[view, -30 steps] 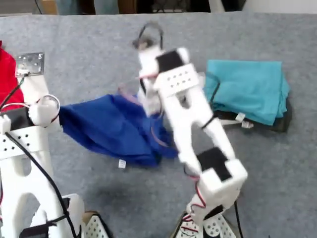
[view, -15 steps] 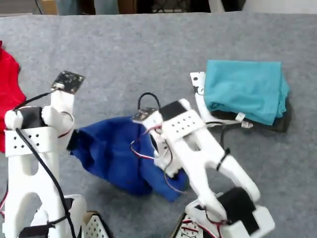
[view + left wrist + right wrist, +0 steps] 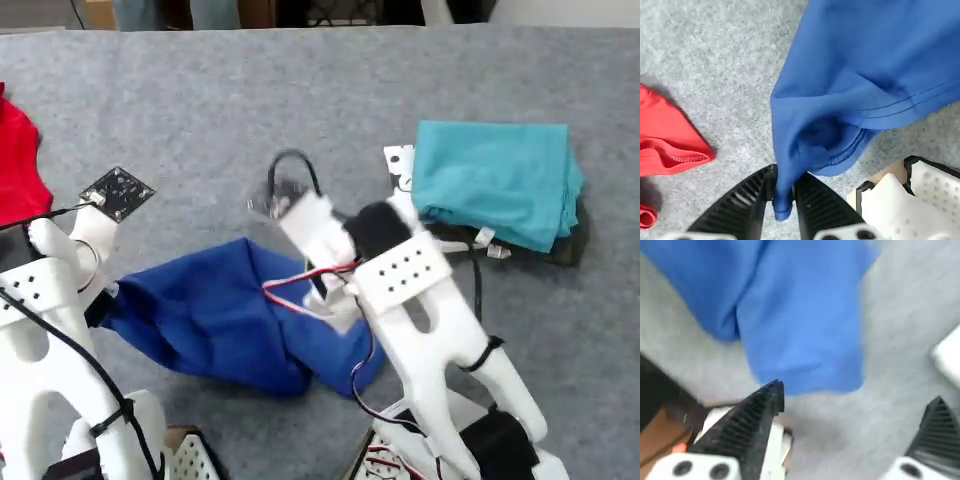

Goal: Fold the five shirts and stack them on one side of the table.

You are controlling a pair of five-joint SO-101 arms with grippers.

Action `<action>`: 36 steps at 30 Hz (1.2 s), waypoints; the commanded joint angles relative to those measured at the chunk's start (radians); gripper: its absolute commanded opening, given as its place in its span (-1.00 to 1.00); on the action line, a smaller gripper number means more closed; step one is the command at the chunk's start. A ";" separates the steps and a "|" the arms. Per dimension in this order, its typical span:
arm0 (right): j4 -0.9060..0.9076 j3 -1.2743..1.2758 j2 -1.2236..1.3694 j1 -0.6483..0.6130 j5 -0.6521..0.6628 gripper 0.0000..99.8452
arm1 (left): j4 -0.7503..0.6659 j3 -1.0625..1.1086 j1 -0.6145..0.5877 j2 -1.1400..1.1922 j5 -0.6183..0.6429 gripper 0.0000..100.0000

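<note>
A blue shirt (image 3: 220, 320) lies bunched on the grey table near the front middle. My left gripper (image 3: 783, 192) is shut on an edge of the blue shirt (image 3: 860, 75), at the shirt's left end in the high view. My right gripper (image 3: 855, 405) stands open just above the blue shirt (image 3: 790, 310), nothing between its fingers; in the high view that arm sits over the shirt's right part. A folded teal shirt (image 3: 495, 180) rests on a dark folded shirt (image 3: 560, 245) at the right. A red shirt (image 3: 18, 170) lies at the left edge; the same red shirt (image 3: 667, 135) shows in the left wrist view.
The arm bases (image 3: 180, 455) stand at the table's front edge. Grey cloth covers the table (image 3: 200, 90), with open room along the back.
The right gripper has let go of the blue shirt and lifted off it. The left arm has pulled the shirt's left edge toward the front, spreading the cloth.
</note>
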 commanded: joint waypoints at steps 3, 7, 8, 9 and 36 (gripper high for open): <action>-0.107 -0.271 0.278 0.009 -0.075 -0.29 | 0.009 -0.004 -0.010 -0.025 -0.020 -0.94; -0.101 -0.355 0.545 -0.072 -0.072 -0.36 | 0.008 -0.008 -0.016 -0.025 -0.020 -0.94; -0.087 -0.364 0.591 -0.104 -0.058 -0.37 | 0.008 -0.010 -0.018 -0.025 -0.020 -0.94; -0.094 -0.366 0.631 -0.130 -0.029 -0.39 | 0.008 -0.008 -0.018 -0.025 -0.020 -0.94; -0.083 -0.199 0.719 -0.353 -0.218 -0.64 | 0.006 -0.012 -0.019 -0.025 -0.018 -0.94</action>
